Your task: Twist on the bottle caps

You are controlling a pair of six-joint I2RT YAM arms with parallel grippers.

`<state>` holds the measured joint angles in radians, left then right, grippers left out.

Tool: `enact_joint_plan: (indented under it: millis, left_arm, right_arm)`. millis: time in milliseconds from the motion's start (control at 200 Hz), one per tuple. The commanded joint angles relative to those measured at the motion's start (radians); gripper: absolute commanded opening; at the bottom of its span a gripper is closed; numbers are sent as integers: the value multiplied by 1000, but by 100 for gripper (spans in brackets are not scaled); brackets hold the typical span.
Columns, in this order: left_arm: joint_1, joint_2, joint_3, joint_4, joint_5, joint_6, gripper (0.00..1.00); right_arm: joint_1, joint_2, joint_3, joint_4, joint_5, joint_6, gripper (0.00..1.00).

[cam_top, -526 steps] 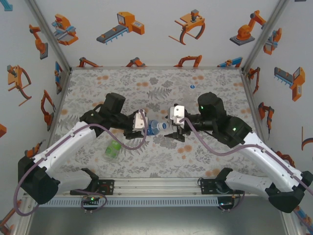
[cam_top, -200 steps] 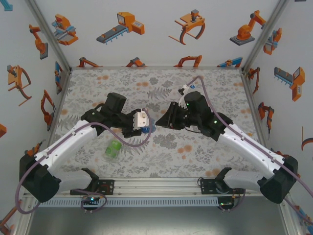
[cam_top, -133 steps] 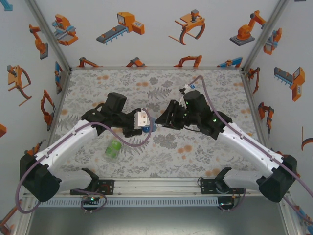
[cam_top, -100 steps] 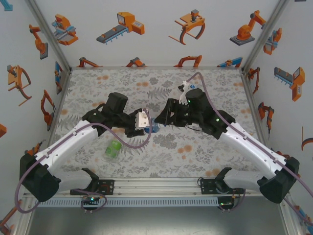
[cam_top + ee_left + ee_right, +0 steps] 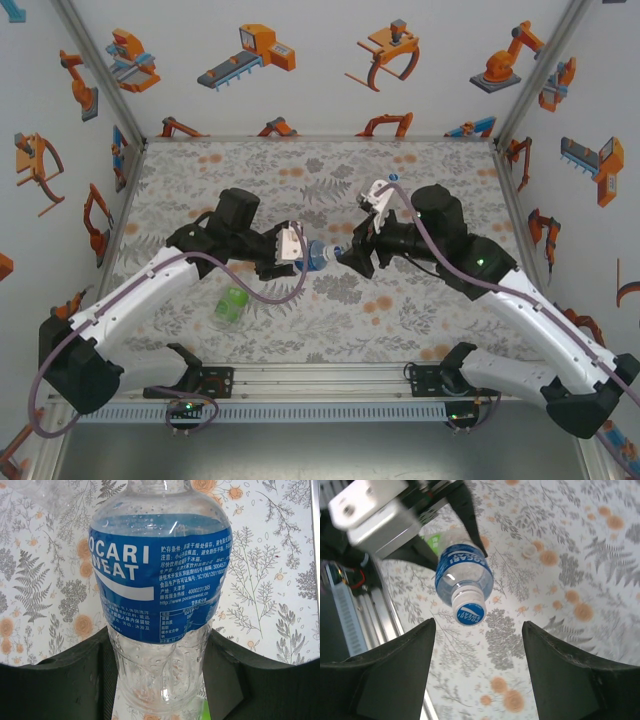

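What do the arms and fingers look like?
The left arm and right arm have white shells, black joints and a purple-grey cable each. A green light glows on the right one. White boxy blocks sit at the wrists; the fingers are broad, matte black.

Bright, even, diffuse light; soft shadows. Right wrist view slightly blurred; near fingers perhaps defocused.

Bottle centre; second bottle nearer, further left
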<state>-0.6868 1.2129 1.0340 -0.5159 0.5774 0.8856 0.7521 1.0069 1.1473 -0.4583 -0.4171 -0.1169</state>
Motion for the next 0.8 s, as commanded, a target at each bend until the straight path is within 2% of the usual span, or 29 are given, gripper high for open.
enact_joint_plan:
  millis: [0,195,651,796]
  left_arm:
    - [-1,-37,14,-11,40,29,0]
    - [-5,-52,10,-18,77,43,0]
    - [-12,-50,14,-27,79,53,0]
    - [-12,-52,17,-26,79,52,0]
  right_arm:
    - [1,-22,-25,6,-194,-300,62]
    - [1,-22,-87,107,-223,-410,57]
    - [1,18,-93,162,-276,-409,42]
    - [1,28,-93,152,-275,-411,40]
